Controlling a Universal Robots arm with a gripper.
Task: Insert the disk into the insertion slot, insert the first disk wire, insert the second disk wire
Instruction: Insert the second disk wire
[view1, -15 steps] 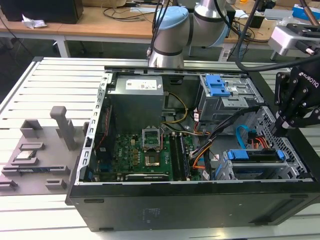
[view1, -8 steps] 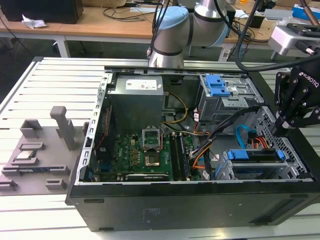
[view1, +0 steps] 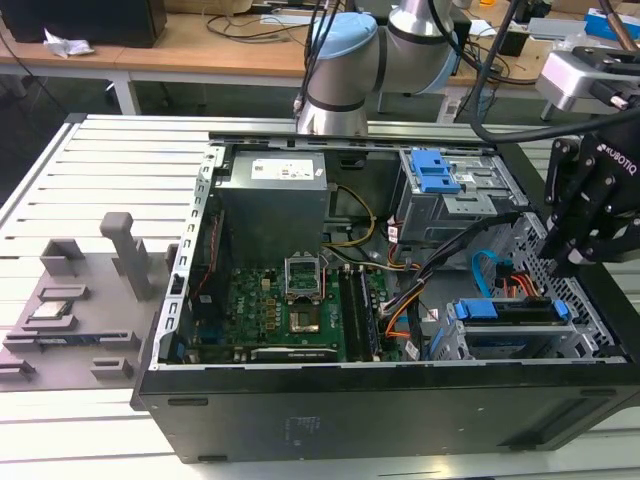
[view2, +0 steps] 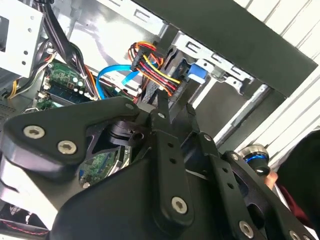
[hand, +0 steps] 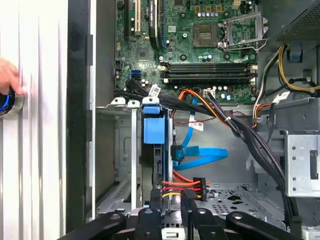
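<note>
One disk (hand: 151, 131) sat in the slot (hand: 124, 160); your gripper (hand: 171, 199), grip state indeterminate, had yet to meet the first wire plug (hand: 192, 183), needing straight alignment.

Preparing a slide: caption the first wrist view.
Disk in its blue carrier sits in the insertion slot; the hand still short of its wire connector.
</note>
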